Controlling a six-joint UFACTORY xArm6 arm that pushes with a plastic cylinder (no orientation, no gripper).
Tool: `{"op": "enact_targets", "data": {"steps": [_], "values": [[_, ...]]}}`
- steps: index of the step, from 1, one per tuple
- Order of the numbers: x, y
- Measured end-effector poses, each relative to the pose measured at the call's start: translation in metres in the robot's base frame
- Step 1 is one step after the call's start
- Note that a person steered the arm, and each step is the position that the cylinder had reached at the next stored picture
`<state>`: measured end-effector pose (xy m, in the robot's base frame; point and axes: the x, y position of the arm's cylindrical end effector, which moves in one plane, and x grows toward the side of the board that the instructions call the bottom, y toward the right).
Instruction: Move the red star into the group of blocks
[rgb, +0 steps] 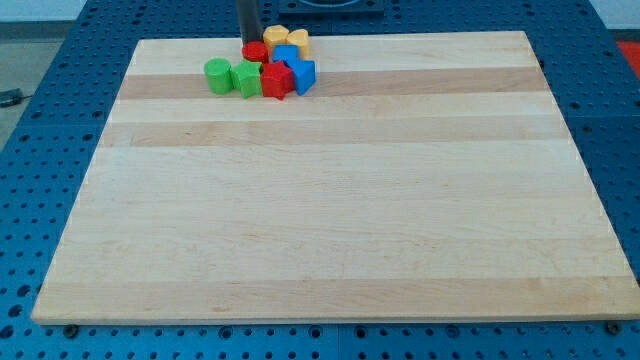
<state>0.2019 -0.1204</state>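
Observation:
The red star lies near the view's top left of the wooden board, inside a tight cluster of blocks. It touches a green block on its left and a blue block on its right. A green cylinder stands at the cluster's left end. A red cylinder, another blue block and two yellow blocks sit behind. My tip is at the board's top edge, just behind the red cylinder.
The board lies on a blue perforated table. The board's top edge runs right behind the cluster.

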Motion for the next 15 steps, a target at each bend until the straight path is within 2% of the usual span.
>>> {"op": "enact_targets", "data": {"steps": [1, 2, 4, 5, 6, 9, 10, 11, 12, 13, 15], "values": [[-0.004, -0.012], [-0.003, -0.059], [0.074, -0.126], [0.087, -0.118], [0.089, -0.076], [0.089, -0.054], [0.135, -0.051], [0.165, 0.009], [0.16, 0.059], [0.147, 0.074], [0.141, 0.064]]}}
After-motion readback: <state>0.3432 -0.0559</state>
